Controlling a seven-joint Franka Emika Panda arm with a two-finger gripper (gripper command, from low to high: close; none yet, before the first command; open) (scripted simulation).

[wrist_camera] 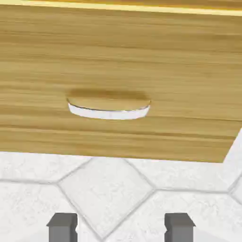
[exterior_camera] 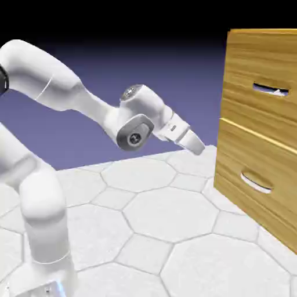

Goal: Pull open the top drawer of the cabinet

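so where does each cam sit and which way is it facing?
Exterior view: fixed beside the robot, facing the cabinet; shows the arm, open gripper short of it.
Hand view: on the hand, looking along the gripper at the lower drawer; only fingertips show.
Shared: lower drawer's curved handle, tiled table.

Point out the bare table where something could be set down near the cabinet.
Free: the white hexagon-tiled table between the arm's base and the cabinet, including under the open gripper. Nothing lies there. Tightest: the strip along the lower drawer.
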